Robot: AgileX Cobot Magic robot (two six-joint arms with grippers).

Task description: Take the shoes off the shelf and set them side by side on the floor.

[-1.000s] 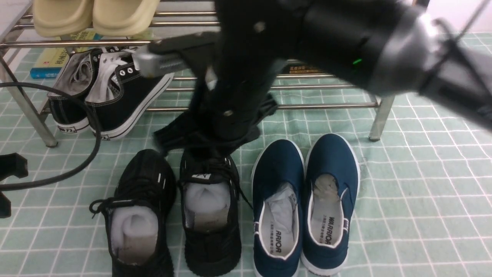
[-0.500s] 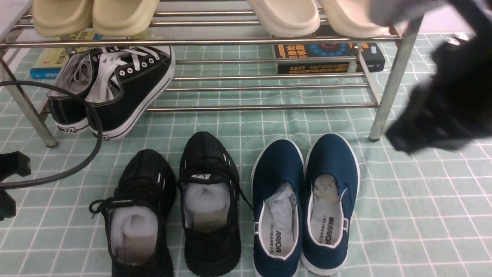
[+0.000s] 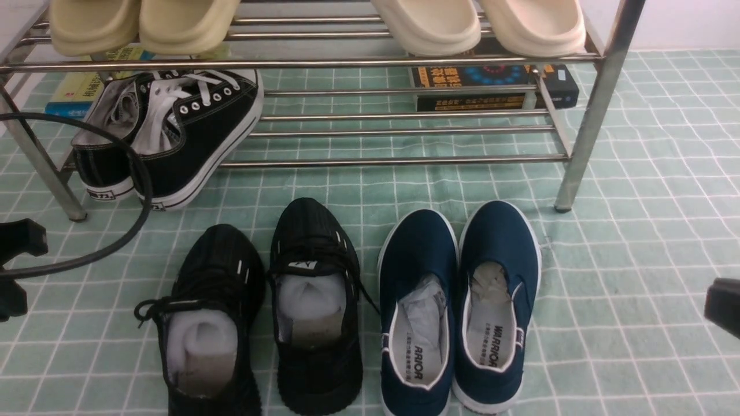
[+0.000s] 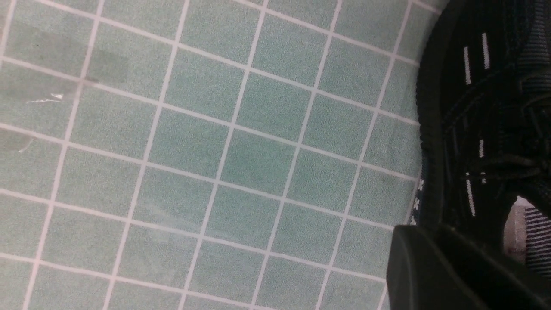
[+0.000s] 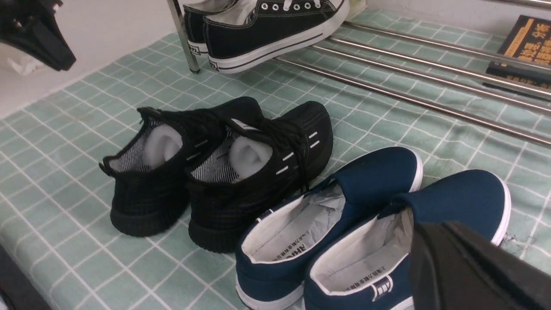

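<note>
The black knit lace-up pair [image 3: 260,306] stands side by side on the pale green gridded floor [image 3: 636,260], toes towards the shelf [image 3: 404,160]. Just to its right the navy WARRIOR slip-ons [image 3: 459,306] stand side by side too. Neither arm touches a shoe. My left gripper [image 3: 14,266] sits low at the far left edge, beside the left black shoe [image 4: 473,107]; only a dark mass of this gripper [image 4: 465,271] shows. My right gripper [image 3: 724,312] peeks in at the right edge and hangs to the right of the navy shoes [image 5: 370,193], where the gripper [image 5: 473,267] shows again as a dark mass.
Black canvas sneakers with white laces [image 3: 167,133] lean on the lower tier at the left. Cream slides [image 3: 139,23] and a second pair [image 3: 480,23] fill the top tier. Books [image 3: 491,86] lie behind the rack. A black cable [image 3: 136,190] loops at the left.
My right arm was over the right black knit shoe a second ago. It has since swung away to the right and down, out to the frame edge. The shoes and left arm stayed put.
</note>
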